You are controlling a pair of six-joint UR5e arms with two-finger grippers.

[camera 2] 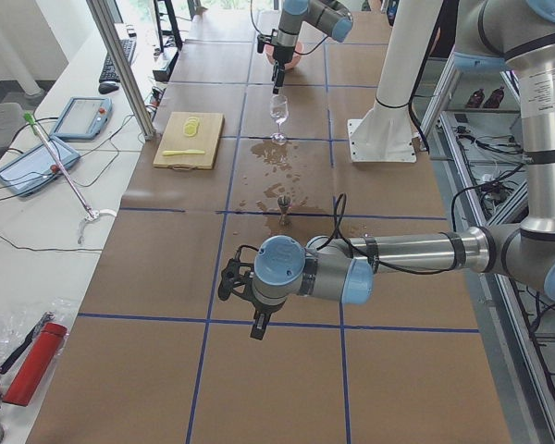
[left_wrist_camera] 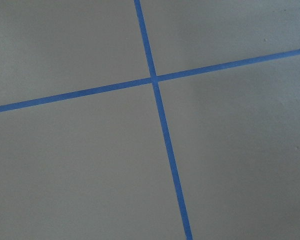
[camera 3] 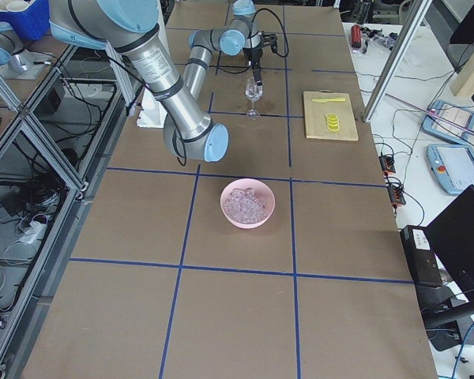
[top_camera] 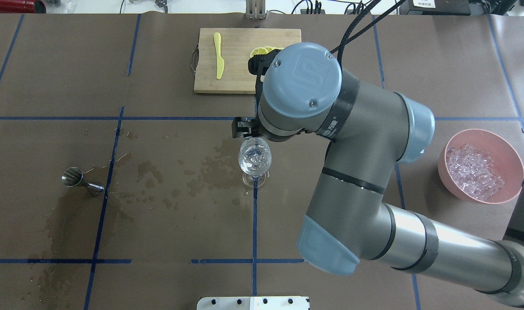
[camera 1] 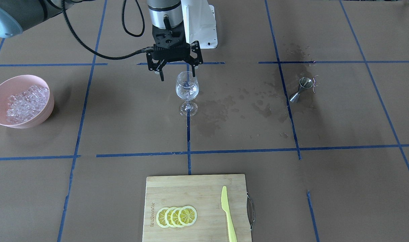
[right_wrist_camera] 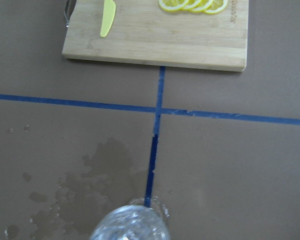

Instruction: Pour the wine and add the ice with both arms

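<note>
A clear stemmed wine glass (camera 1: 187,89) stands at the table's middle with a few ice lumps (top_camera: 255,157) in its bowl; any wine in it is too clear to make out. My right gripper (camera 1: 177,72) hangs just above the glass rim, open and empty. A pink bowl (camera 1: 43,112) heaped with ice cubes (camera 1: 26,102) sits on my right side. A steel measuring cup (camera 1: 301,89) stands on my left side; its contents do not show. My left gripper (camera 2: 242,310) shows only in the exterior left view, low over bare paper; it is open.
A bamboo cutting board (camera 1: 191,188) at the far edge holds lemon slices (camera 1: 176,216) and a yellow knife (camera 1: 228,215). Wet stains (camera 1: 244,104) spread between glass and measuring cup. The white pedestal (camera 1: 201,23) stands behind the glass.
</note>
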